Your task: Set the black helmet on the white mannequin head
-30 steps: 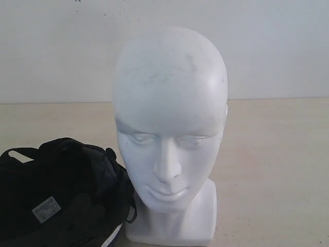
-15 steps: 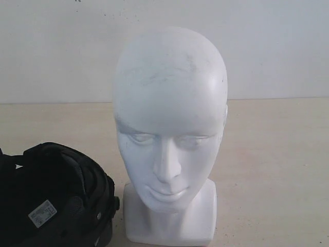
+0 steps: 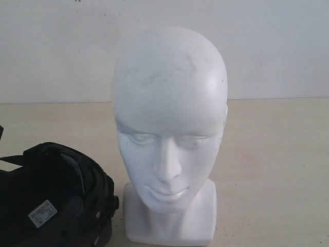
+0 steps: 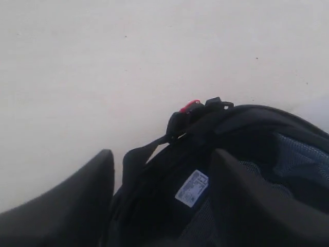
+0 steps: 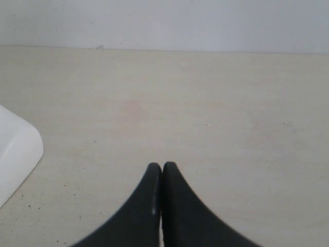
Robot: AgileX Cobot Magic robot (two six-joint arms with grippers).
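Helmet (image 3: 56,200) sits opening-up on table (image 3: 272,170), lower left in exterior view, just beside upright mannequin head (image 3: 169,113); white label (image 3: 42,213) shows in lining. Left gripper (image 4: 162,154) fingers apart, astride helmet rim, one inside, one outside with a gap. Right gripper (image 5: 162,167) fingers together over bare table.

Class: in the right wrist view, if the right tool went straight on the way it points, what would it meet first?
Nothing close: the shut right tool points over open table towards the wall, probably reached first. The white mannequin head sits aside. Depth is unclear.
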